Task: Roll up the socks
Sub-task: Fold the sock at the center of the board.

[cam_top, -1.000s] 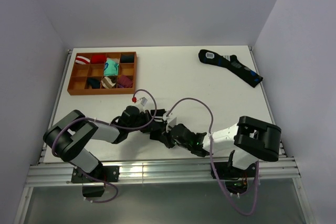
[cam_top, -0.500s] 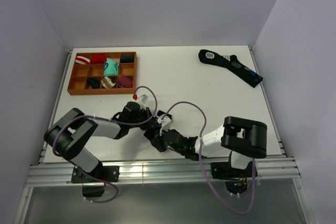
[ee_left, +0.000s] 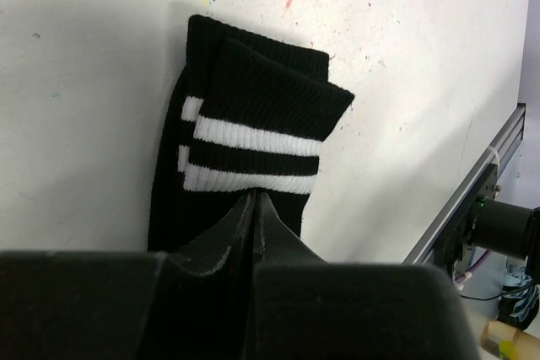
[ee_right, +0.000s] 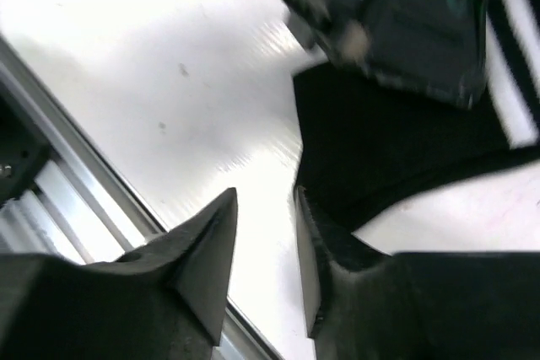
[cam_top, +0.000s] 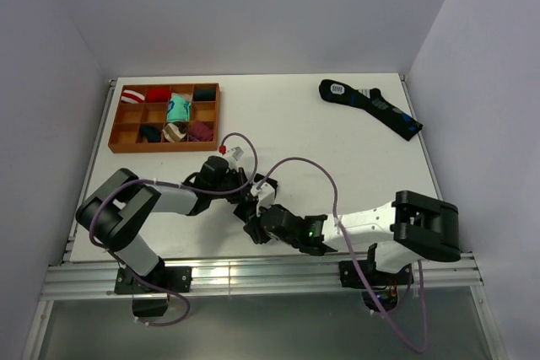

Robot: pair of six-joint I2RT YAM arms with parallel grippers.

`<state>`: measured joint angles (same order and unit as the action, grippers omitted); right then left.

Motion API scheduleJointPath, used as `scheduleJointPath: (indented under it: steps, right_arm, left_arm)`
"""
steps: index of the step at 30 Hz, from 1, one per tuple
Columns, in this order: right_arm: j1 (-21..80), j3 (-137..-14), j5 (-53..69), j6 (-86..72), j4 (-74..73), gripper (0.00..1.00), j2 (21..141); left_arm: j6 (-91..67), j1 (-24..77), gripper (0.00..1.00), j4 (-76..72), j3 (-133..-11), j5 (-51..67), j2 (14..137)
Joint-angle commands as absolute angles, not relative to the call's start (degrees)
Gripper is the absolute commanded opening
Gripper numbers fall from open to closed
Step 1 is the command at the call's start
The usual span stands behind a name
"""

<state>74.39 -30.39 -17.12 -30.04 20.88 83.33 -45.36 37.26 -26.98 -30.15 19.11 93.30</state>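
A black sock with white cuff stripes (ee_left: 253,128) lies folded flat on the white table near the front edge; in the top view (cam_top: 252,208) the grippers mostly cover it. My left gripper (ee_left: 256,197) is shut, its tips resting on the sock just below the stripes; no fabric shows between the jaws. It also shows in the top view (cam_top: 239,192). My right gripper (ee_right: 265,208) is open and empty, low over the table. One of its fingers (ee_right: 308,242) sits at the edge of the sock's dark foot part (ee_right: 380,141). The right gripper also shows in the top view (cam_top: 256,226).
A wooden compartment tray (cam_top: 114,135) with several rolled socks stands at the back left. A dark sock pair with blue marks (cam_top: 371,105) lies at the back right. The metal front rail (ee_right: 59,200) runs close beside my right gripper.
The left wrist has shifted slightly back and right over the sock. The right arm's elbow has swung out to the right while its gripper stays by the sock's near end.
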Motion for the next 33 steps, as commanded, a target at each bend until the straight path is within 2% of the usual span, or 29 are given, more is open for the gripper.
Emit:
scheduleJointPath:
  steps: [1, 14, 33]
  right_arm:
    - [74.0, -35.2, -16.8, -23.1, 13.7, 0.42, 80.0]
    - [66.8, -39.7, -10.5, -11.1, 14.1, 0.48, 82.3]
    - [72.0, -43.5, -17.5, -8.3, 9.6, 0.46, 90.5]
  left_arm:
    - [-42.0, 36.8, 0.08, -24.4, -31.8, 20.3, 93.8]
    - [-40.3, 34.7, 0.09, -23.5, -33.1, 28.3, 96.8]
    - [-38.8, 33.0, 0.11, -19.8, -35.5, 33.2, 99.2]
